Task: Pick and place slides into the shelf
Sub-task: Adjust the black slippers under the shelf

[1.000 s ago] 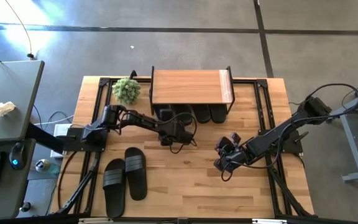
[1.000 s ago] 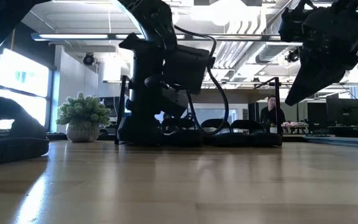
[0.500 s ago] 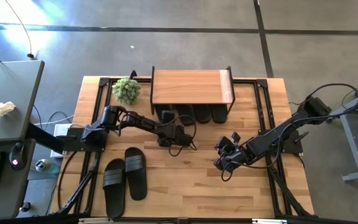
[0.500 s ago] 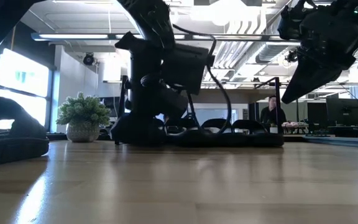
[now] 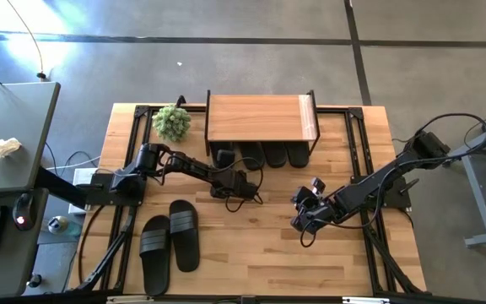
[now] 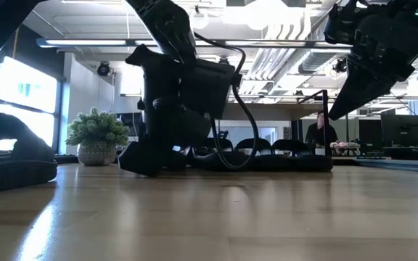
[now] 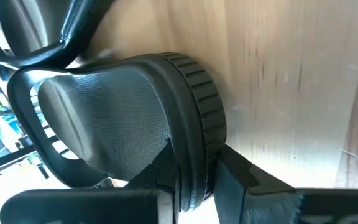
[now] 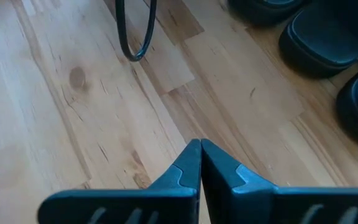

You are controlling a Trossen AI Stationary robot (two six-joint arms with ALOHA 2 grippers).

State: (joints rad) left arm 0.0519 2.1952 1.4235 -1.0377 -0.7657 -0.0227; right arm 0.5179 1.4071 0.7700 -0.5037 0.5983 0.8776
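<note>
A slide [image 7: 129, 124], pinched at the heel rim by the left gripper [image 5: 226, 187], has barely moved since a second ago and is held at the shelf's front left. Three slides [image 5: 272, 155] are tucked beneath; two [image 5: 169, 241] are left near the table's front. The right gripper [image 8: 200, 163] is seen fully closed and empty, hovering mid-table. Re-aiming seems likely.

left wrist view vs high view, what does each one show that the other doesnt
Only the left wrist view shows the left gripper shut on a slide's heel rim, with its textured footbed. Only the high view shows the shelf, three slides under it, a pair of slides near the front left, the plant and the right gripper waiting over the table. Both show the gripped slide on the wooden tabletop.
</note>
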